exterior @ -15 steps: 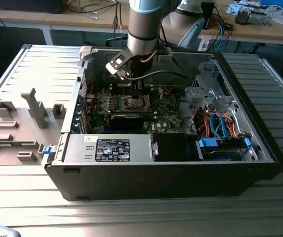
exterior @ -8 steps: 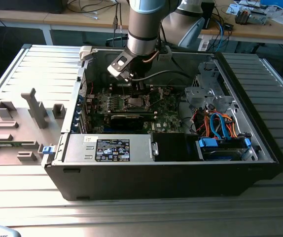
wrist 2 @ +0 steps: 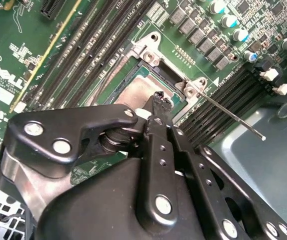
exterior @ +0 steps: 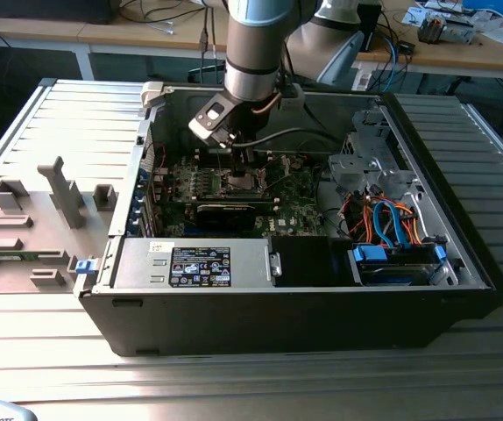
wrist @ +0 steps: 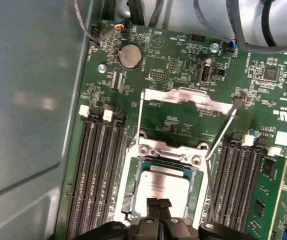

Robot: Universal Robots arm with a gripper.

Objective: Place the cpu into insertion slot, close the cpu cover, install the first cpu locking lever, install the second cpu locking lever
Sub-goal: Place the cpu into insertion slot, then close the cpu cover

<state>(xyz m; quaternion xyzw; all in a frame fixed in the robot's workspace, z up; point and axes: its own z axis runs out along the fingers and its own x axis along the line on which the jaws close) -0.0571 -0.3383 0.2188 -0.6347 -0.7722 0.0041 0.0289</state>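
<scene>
While the cpu (wrist: 166, 187) lies flat inside the insertion slot (wrist: 169, 149), silver top up, the hand (wrist: 158, 204) hangs over the chip's near edge with its two fingers pressed together and nothing visible between them. The first wrist view cannot settle whether the tips touch the metal top or hover just above it. The cpu cover (wrist: 183, 96) stands folded back beyond the slot, and two thin locking levers (wrist: 222, 132) rise free on either side, so the step in hand is judged to be seating the chip. Done well, that means keeping any contact light and straight down, with no sideways drag that could skew the chip against the rim. The arm also needs to stay between the levers and short of the raised cover, since a snag there could jolt the green motherboard (wrist: 173, 60).
</scene>
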